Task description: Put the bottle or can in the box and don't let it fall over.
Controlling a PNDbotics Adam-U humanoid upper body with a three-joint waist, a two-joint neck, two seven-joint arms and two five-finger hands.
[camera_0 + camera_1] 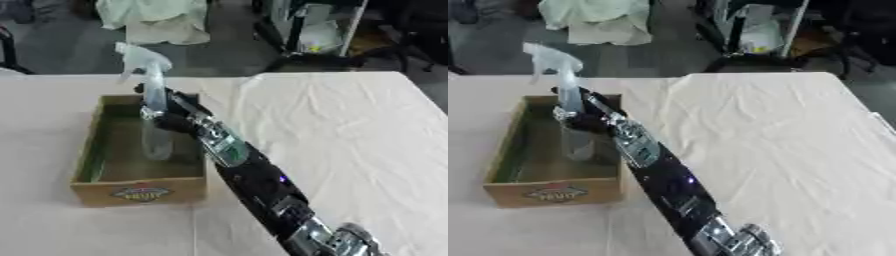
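A clear spray bottle (154, 107) with a white trigger head stands upright inside the shallow cardboard box (140, 191) at the left of the table. My right hand (172, 116) reaches in from the lower right, its fingers curled round the bottle's upper body just below the neck. The bottle's base is down near the box floor; whether it touches the floor I cannot tell. The box has a coloured label on its near wall. My left hand shows in no view.
A cream cloth (350, 130) covers the table, wrinkled to the right of the box. Beyond the far edge are a dark floor, a pale bundle (162, 17) and a shelf frame (319, 30). My right forearm (262, 185) crosses the cloth beside the box's right wall.
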